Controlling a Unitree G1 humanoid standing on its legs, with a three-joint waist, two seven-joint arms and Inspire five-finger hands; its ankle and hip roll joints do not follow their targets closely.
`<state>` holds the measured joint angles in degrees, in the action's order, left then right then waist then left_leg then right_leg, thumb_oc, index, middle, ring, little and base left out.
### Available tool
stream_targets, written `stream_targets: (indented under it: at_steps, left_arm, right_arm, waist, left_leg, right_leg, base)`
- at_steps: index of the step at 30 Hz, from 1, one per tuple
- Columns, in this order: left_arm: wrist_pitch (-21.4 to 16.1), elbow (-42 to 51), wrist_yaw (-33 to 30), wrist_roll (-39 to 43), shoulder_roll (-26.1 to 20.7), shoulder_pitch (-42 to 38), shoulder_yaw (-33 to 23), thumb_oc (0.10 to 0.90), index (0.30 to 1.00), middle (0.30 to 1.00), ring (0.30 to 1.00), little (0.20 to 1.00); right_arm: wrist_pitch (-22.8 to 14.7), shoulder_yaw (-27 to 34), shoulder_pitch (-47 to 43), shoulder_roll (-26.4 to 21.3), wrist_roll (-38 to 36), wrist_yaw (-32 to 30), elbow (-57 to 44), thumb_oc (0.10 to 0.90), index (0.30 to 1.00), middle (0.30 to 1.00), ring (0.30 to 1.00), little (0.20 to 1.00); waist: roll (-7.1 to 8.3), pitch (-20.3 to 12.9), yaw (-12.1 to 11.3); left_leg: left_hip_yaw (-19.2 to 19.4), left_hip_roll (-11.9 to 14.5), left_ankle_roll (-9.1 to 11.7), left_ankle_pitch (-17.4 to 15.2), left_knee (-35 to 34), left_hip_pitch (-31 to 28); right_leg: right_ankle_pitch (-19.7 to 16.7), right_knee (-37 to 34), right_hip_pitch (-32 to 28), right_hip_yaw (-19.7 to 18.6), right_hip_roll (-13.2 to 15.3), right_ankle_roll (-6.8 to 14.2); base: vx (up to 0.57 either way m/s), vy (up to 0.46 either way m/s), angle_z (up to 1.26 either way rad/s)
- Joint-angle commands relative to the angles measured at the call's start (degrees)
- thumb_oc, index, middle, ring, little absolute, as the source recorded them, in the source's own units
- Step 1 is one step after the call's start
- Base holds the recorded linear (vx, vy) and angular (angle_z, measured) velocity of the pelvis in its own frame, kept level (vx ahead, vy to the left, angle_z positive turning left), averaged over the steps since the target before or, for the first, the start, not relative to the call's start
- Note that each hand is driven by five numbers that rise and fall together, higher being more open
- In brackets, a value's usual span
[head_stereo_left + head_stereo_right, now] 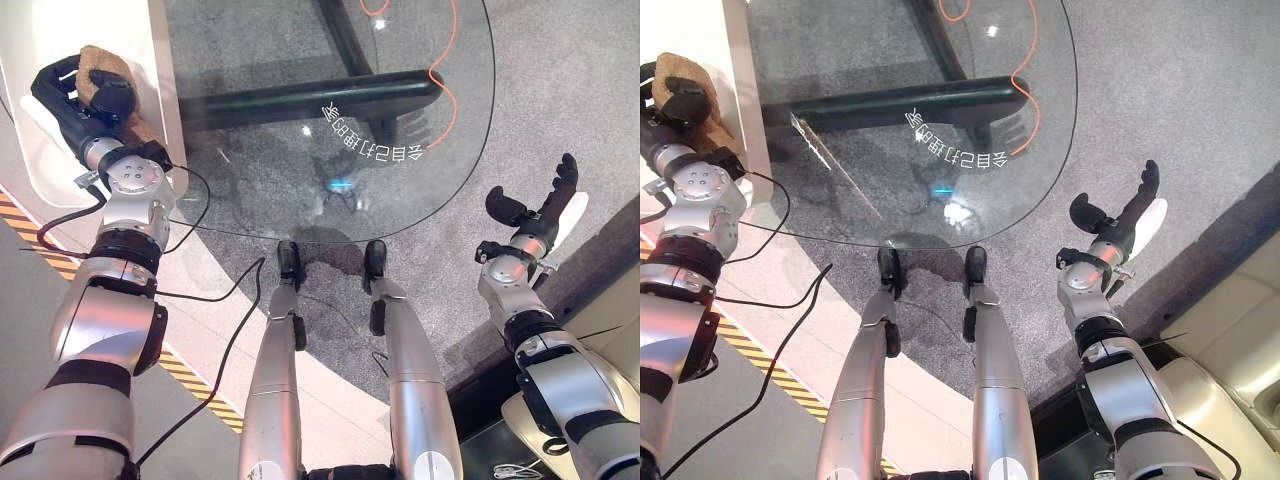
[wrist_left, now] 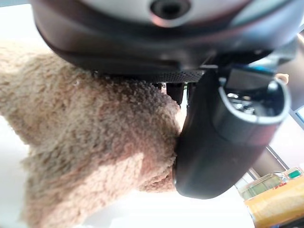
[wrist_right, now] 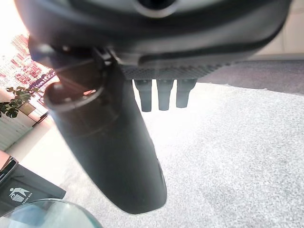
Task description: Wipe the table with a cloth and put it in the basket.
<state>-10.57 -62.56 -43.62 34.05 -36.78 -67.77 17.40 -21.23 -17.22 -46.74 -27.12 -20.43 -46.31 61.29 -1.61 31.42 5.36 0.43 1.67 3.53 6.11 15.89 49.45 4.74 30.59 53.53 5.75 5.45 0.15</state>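
The robot's left hand [image 1: 85, 90] has its fingers curled around a brown fuzzy cloth [image 2: 90, 147] on a white side surface [image 1: 40, 160], and letting go of it there looks next, while the right hand [image 1: 535, 215] hangs with relaxed, spread fingers.

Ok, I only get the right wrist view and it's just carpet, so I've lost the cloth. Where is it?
Observer: The brown cloth is in the left hand, pinched against its thumb.
Operator: Is it on the glass yet?
Observer: No. Hand and cloth are over a white surface to the left of the glass table.
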Motion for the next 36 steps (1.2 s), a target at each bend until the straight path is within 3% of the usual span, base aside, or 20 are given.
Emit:
stream_targets:
  at_steps: [1,18,22,27,31,36]
  left_arm:
    - [-3.91,-0.76,-5.88,-3.97,-7.92,-6.12,-1.25,0.800,0.900,0.900,0.900,0.900]
    - [-4.33,-0.57,-6.93,-2.53,-7.44,-4.99,-2.62,0.800,0.900,0.900,0.900,0.900]
    - [-6.91,-0.27,-5.70,-0.24,-7.16,-4.43,-3.20,0.800,0.900,0.900,0.900,0.900]
    - [-13.01,4.80,-0.60,3.26,-6.19,2.64,-6.97,0.800,0.900,0.900,0.900,0.900]
    - [-14.31,7.02,2.02,5.35,-6.87,7.76,-9.97,0.800,0.900,0.900,0.900,0.900]
    - [-15.39,11.74,7.98,4.91,-6.69,19.22,-14.73,0.800,0.900,0.900,0.900,0.900]
  right_arm:
    - [-3.30,0.52,0.80,-3.38,-0.73,-2.99,-1.26,0.800,0.900,0.900,0.900,0.900]
    - [-2.91,0.38,1.30,-2.70,-0.53,-3.73,-2.00,0.800,0.900,0.900,0.900,0.900]
    - [-1.90,0.37,1.91,-2.41,-1.38,-2.29,-1.27,0.800,0.900,0.900,0.900,0.900]
    - [0.90,1.24,6.92,-0.20,-2.11,3.49,1.59,0.800,0.900,0.900,0.900,0.900]
    - [2.13,2.21,10.14,0.53,-1.13,7.14,4.53,0.800,0.900,0.900,0.900,0.900]
    - [4.08,4.87,17.60,0.80,-0.40,11.85,6.37,0.800,0.900,0.900,0.900,0.900]
  waist:
    - [0.89,-1.62,-1.02]
    - [1.11,-1.62,-1.18]
    - [1.21,-1.62,-1.10]
    - [0.97,-1.62,-1.72]
    - [0.72,-1.71,-2.13]
    - [0.07,-7.07,-3.44]
  left_leg:
    - [2.96,-1.75,-0.97,-8.80,7.36,-0.90]
    - [2.74,-1.85,-0.88,-8.64,7.66,-1.33]
    - [2.58,-1.99,-0.93,-8.75,7.57,-2.32]
    - [2.58,-2.69,-1.12,-8.06,4.20,-9.99]
    - [2.34,-3.19,-0.81,-7.26,0.87,-16.19]
    - [1.66,-3.51,-0.47,-6.05,-5.81,-24.64]
  right_leg:
    - [1.56,-3.18,-2.97,0.27,-4.27,0.77]
    - [1.25,-3.17,-3.49,0.45,-4.15,0.79]
    - [1.34,-3.12,-4.30,0.08,-4.54,0.78]
    - [0.53,-5.81,-11.31,0.18,-4.47,1.69]
    - [-0.14,-8.95,-17.80,0.00,-3.92,2.28]
    - [-1.40,-15.32,-26.37,-0.15,-2.26,3.46]
  base:
    - [0.00,0.000,0.00]
    - [0.00,0.000,0.00]
    - [-0.01,-0.005,0.00]
    - [-0.02,-0.047,0.02]
    - [0.00,-0.020,-0.04]
    - [0.05,-0.048,-0.11]
